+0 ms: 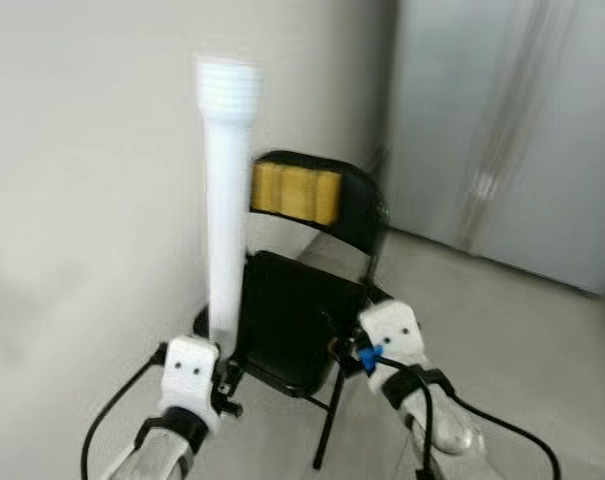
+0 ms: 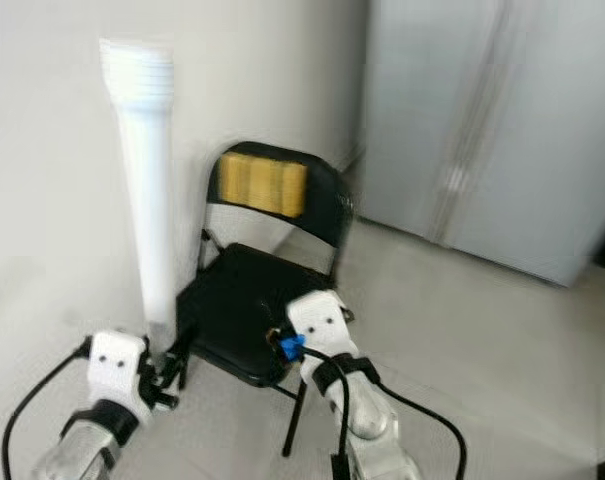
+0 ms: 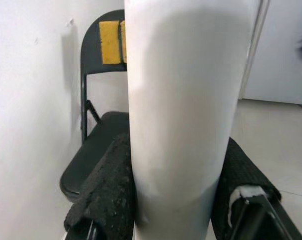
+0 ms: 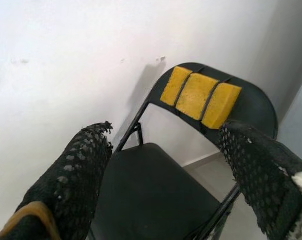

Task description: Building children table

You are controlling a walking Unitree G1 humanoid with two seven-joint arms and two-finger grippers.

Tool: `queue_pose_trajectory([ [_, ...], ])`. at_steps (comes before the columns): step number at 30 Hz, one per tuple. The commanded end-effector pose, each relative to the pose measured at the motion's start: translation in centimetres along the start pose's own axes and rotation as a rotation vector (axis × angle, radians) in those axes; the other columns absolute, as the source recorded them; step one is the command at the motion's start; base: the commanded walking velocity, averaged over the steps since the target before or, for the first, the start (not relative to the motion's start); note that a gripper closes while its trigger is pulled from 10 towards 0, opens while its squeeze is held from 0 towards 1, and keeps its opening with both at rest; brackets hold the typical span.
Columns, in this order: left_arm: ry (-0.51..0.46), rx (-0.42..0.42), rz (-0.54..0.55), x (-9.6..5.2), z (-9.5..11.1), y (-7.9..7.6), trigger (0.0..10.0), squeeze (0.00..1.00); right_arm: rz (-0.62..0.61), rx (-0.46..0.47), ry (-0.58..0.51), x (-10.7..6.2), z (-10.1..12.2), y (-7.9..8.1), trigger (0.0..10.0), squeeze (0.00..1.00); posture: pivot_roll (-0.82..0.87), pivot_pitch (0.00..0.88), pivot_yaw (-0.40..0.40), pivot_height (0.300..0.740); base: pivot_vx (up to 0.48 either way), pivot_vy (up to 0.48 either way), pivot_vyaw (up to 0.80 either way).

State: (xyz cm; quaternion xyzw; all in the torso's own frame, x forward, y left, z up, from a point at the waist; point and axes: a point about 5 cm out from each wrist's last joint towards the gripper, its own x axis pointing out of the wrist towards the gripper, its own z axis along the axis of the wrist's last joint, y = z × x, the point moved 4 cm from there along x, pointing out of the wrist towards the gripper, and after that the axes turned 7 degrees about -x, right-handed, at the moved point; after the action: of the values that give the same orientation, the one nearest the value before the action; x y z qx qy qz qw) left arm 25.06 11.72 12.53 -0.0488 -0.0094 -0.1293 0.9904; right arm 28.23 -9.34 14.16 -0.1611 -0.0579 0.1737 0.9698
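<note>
A black folding chair (image 1: 292,320) stands on the pale floor (image 1: 502,320) beside the wall (image 1: 82,200)

Head views soft with motion blur, evenly bright, no glare. My wrist views sharper; black folding metal chair (image 4: 190,165) throws a faint shadow on the white wall (image 4: 56,65).

The table leg (image 1: 225,200) was plain white, ribbed at its top. The folding chair (image 1: 292,310) was black, with a yellow pad (image 1: 294,192) striped by dark straps. Wall (image 1: 82,200) off-white, floor (image 1: 502,320) pale grey, fingers (image 4: 78,175) black and dimpled.
</note>
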Motion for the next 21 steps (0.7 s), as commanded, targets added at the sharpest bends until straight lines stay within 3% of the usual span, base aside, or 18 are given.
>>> queue_pose_trajectory([
  [1,-0.01,0.019,0.008,0.0,0.5,0.2,10.0,0.0,0.027,0.035,0.013,0.1,-0.4,0.6,10.0,0.0,0.0,0.056,-0.034,0.74,0.0,0.0,0.8],
  [5,0.011,-0.003,-0.026,0.2,0.2,-0.9,10.0,0.0,0.031,0.047,0.041,0.0,-1.3,0.5,10.0,0.0,0.0,0.037,-0.032,0.74,0.0,0.0,0.8],
  [12,0.033,0.017,-0.033,0.4,-0.7,-1.1,10.0,0.0,0.033,0.062,0.073,-0.1,-2.6,0.8,10.0,0.0,-0.01,0.013,-0.033,0.74,0.0,0.0,0.8],
  [21,0.039,0.019,-0.01,0.4,-0.9,-0.8,10.0,0.0,0.052,0.062,0.068,0.0,-2.6,0.9,10.0,0.0,-0.01,0.0,-0.032,0.74,0.0,0.0,0.8],
])
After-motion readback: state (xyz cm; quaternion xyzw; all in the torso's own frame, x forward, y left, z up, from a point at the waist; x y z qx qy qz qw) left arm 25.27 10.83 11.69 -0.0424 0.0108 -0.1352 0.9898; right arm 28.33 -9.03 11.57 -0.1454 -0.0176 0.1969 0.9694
